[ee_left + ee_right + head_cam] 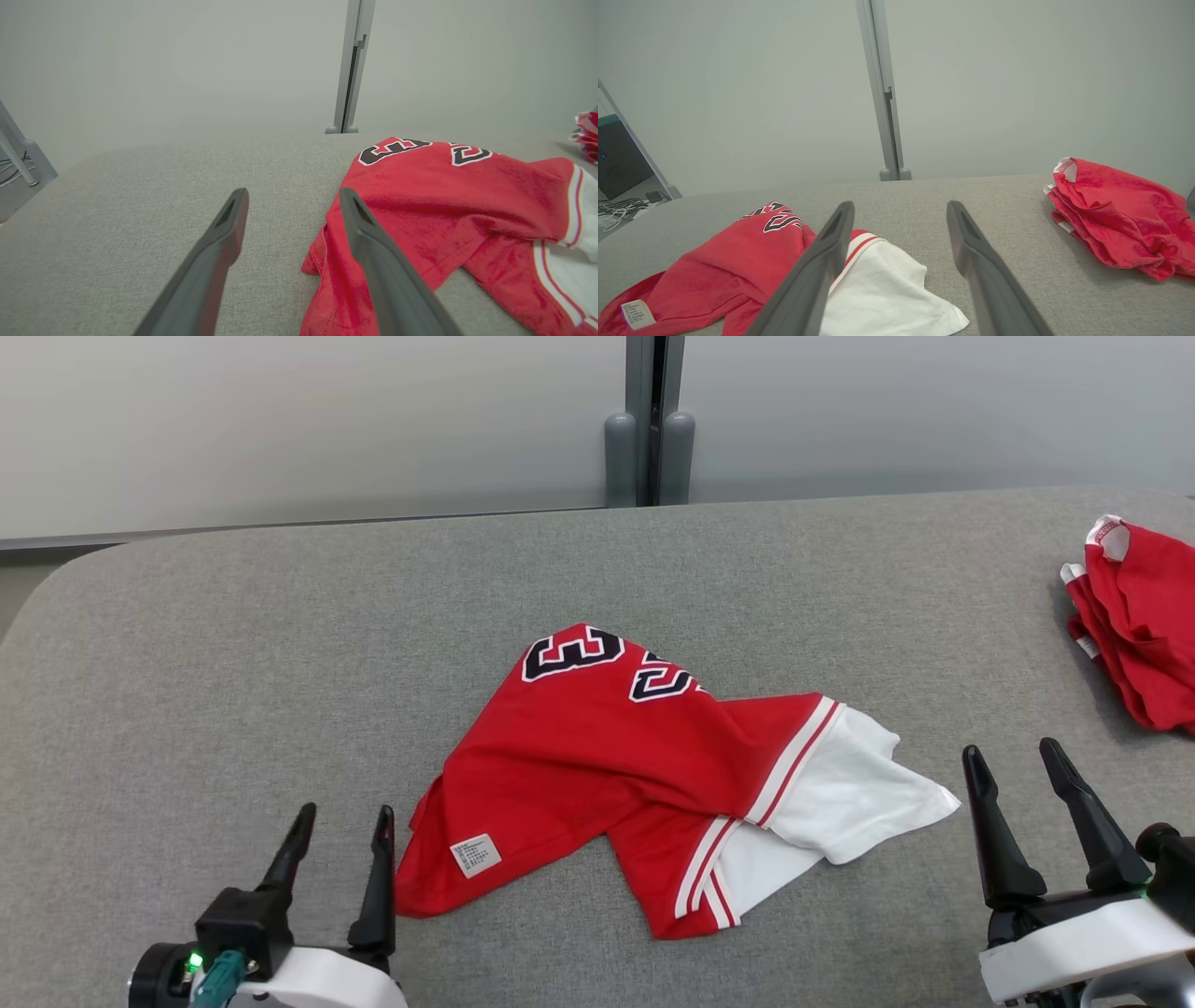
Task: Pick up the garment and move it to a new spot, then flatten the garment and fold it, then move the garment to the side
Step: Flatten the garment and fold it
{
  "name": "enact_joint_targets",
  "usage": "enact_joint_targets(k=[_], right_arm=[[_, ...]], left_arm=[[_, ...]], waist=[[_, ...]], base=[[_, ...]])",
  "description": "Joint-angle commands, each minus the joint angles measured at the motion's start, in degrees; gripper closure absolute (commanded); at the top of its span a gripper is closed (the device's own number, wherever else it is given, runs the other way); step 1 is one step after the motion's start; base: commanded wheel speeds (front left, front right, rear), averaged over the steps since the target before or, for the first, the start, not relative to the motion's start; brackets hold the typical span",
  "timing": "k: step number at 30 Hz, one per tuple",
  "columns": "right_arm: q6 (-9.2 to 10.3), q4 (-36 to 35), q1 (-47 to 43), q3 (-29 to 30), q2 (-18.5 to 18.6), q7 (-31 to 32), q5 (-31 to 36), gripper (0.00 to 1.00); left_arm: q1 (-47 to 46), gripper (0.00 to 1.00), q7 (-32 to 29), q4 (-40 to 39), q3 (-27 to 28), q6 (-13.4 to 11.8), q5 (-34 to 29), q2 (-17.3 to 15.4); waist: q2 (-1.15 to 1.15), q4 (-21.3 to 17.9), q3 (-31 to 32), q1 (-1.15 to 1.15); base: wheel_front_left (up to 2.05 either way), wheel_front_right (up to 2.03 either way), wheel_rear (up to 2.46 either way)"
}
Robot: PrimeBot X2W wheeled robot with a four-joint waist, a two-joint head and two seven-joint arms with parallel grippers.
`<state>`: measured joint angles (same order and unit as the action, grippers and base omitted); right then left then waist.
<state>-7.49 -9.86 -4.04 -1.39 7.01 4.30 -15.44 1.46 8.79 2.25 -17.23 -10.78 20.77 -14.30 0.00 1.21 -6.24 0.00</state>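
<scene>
Right now the garment (635, 775) lies crumpled near the middle of the grey padded table (233, 663). Its red body is folded over on itself, so the black numerals sit along the far edge, and one white sleeve (840, 793) spills out toward my right. A small sewn label (476, 855) faces up at the near left corner, which suggests to me that this part of the cloth is turned over. My left gripper (346, 810) hovers just beside that corner, its two fingers spread wide with nothing between them; I cannot tell whether the inner finger touches the hem. My right gripper (1009, 748) is likewise wide open and empty, near the white sleeve but apart from it. I judge that both are placed to flank the garment for a two-handed lift. Well off to the right, at the table's edge, sits a red-and-white cloth lump (1139, 625), which is not mine to handle.
</scene>
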Motion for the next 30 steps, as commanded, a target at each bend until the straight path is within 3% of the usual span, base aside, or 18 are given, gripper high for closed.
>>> enact_joint_targets(k=[1, 11, 12, 14, 23, 30], right_arm=[[0.0, 0.23, 0.4, -0.08, 0.13, 0.08, -0.39, 0.0], [0.0, 1.39, 1.65, -1.12, -0.18, -0.74, -0.86, 0.0], [0.0, 1.59, 1.66, -1.11, -0.23, -0.77, -0.94, 0.0], [0.0, 2.07, 1.54, -0.81, -0.33, -0.61, -1.07, 0.0], [0.0, 11.83, 1.62, 3.64, 0.46, 0.12, -2.77, 0.0], [0.0, 22.84, 8.83, 1.37, 2.32, -1.7, -4.9, 0.0]], left_arm=[[-0.72, 0.0, -0.52, 0.73, -0.38, 0.48, 0.41, -0.18], [-2.4, 0.0, -5.48, 11.12, -3.06, 4.7, 4.56, 1.59], [-2.72, 0.05, -5.41, 11.66, -3.13, 5.01, 4.93, 1.71], [-3.11, 1.0, -5.02, 12.57, -3.21, 5.42, 5.19, 1.86], [-4.63, 1.0, -3.85, 13.05, -3.11, 5.83, 5.61, 1.61], [-7.02, 1.0, -3.03, 12.45, -2.76, 5.37, 5.47, 1.7]], waist=[[0.0, 0.01, -0.21, 0.0], [0.0, -0.66, -2.65, 0.0], [0.0, -0.75, -2.87, 0.0], [0.0, -0.84, -3.2, 0.0], [0.0, -0.57, -4.73, 0.0], [0.0, 0.06, -8.21, 0.0]], base=[[0.0, 0.0, 0.0], [0.0, 0.0, 0.0], [0.0, 0.0, 0.0], [0.0, 0.0, 0.0], [0.0, 0.0, 0.0], [0.0, 0.0, 0.0]])
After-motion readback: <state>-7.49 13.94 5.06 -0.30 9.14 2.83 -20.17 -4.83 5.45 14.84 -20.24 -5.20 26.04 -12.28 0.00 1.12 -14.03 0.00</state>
